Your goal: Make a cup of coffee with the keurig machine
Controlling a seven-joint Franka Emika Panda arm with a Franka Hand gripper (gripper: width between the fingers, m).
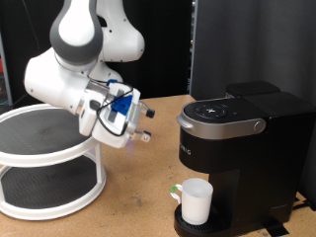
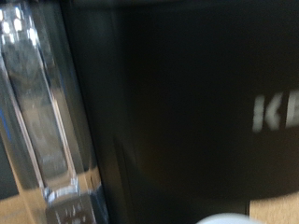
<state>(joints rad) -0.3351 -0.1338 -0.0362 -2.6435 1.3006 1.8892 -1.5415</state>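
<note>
Already cup [image 1: 196,200] on keurig machine [image 1: 242,148] tray; fingers [image 1: 145,124] hover beside machine, state unclear.

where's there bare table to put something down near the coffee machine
Bare wood lies between the white two-tier stand and the keurig machine, below the raised tool. More shows behind the tool toward the exterior view's top. The drip tray is taken by the cup.

White letters "KE" on keurig machine [image 2: 187,103], rest cut off
</note>
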